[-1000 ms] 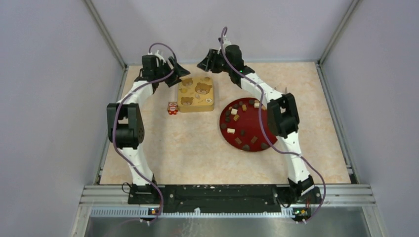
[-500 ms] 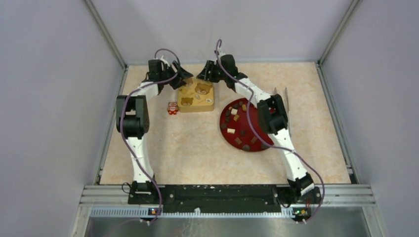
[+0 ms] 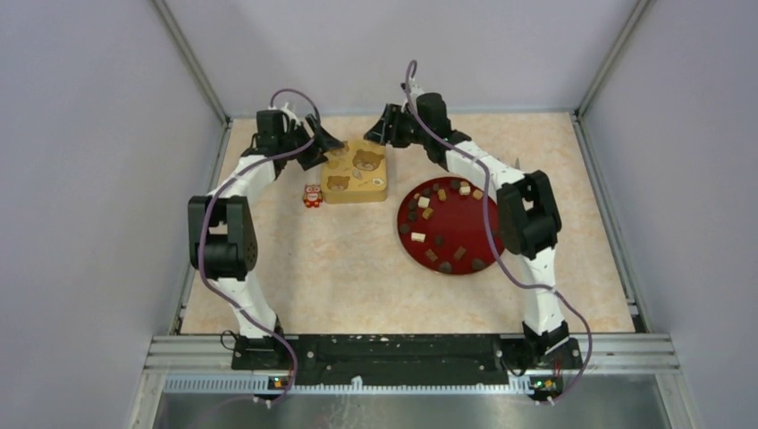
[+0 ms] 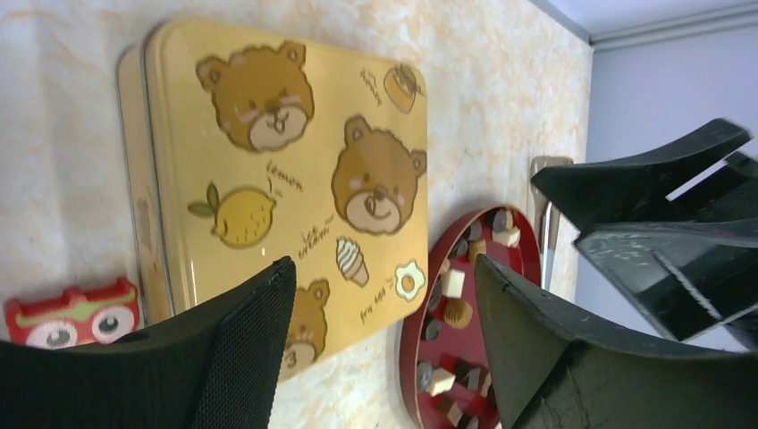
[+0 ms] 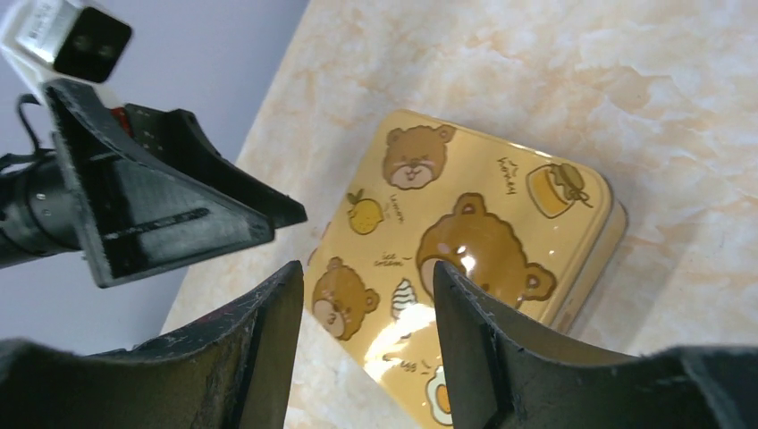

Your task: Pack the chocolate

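While both arms reach to the far side of the table, the yellow tin sits there with its bear-printed lid on and flush, and the chocolates lie loose on the red plate, just to the tin's right and slightly nearer.

Left gripper: at the tin's far-left corner, fingers spread wide, holding nothing.
Right gripper: above the tin's far-right corner, fingers parted, holding nothing.
Red owl figure: just left of the tin's near-left corner.

Stage: a closed tin with pieces on the plate fits either a lid about to come off or a partly filled tin closed again; the tin's contents are hidden.

Handling, as judged: any grip on the lid should take it by opposite edges, level and from both sides, so it does not jam.

Orientation: the tin is nearly square with rounded corners, lying flat, lid upward; its slightly longer axis appears to run near to far.
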Tool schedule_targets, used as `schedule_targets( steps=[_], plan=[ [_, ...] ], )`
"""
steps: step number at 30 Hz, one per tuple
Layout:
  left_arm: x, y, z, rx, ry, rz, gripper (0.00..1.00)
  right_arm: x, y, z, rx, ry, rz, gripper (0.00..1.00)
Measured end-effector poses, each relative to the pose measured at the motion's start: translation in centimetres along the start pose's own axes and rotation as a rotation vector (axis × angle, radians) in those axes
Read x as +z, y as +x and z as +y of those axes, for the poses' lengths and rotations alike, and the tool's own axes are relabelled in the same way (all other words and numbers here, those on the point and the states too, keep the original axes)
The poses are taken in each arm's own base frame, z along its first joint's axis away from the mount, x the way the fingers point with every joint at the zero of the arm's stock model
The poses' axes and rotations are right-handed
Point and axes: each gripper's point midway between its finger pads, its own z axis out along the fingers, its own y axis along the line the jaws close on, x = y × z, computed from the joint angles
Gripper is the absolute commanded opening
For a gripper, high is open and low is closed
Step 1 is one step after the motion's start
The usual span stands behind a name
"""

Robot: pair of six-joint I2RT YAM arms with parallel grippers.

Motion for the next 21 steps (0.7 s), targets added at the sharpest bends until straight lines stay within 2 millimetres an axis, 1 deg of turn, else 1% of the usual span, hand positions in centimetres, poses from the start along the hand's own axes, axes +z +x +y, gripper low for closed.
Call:
schedule_targets(
  steps=[2,4,6,7,8,10,11,15,18,21],
  plan=[
    [-0.7,0.9,-0.2,0.007,0.002,0.004,0.78,-0.6,0.3,0.9,-0.008,-0.018,-0.005,0.55],
    [-0.9,2.4,0.8,-0.004,-0.016,0.026,0.78,-0.9,1.6,1.2,-0.005,-0.025,0.008,0.55],
    [-0.7,4.4,2.5,-0.029,-0.050,0.060,0.77,-0.8,4.0,0.8,0.011,-0.025,0.045,0.54],
    [-0.4,5.5,3.6,-0.047,-0.072,0.082,0.77,-0.6,5.5,0.2,0.024,-0.017,0.075,0.53],
    [-0.2,6.2,3.8,-0.067,-0.054,0.107,0.77,-0.4,6.8,-0.4,0.038,-0.005,0.105,0.52],
    [0.1,5.8,3.4,-0.059,-0.034,0.096,0.77,0.3,9.5,-2.0,0.064,0.023,0.164,0.52],
    [0.2,5.8,3.5,-0.059,-0.032,0.098,0.78,0.6,10.1,-2.0,0.077,0.003,0.178,0.52],
    [0.0,5.7,3.3,-0.056,-0.036,0.095,0.79,0.2,9.8,-1.9,0.062,0.023,0.179,0.53],
    [-1.1,5.6,3.3,-0.045,-0.088,0.087,0.80,-0.8,9.3,-1.8,0.043,0.060,0.183,0.54],
    [-3.2,5.1,2.6,-0.015,-0.133,0.061,0.81,-2.6,7.0,-0.6,-0.005,0.096,0.142,0.57]
  ],
)
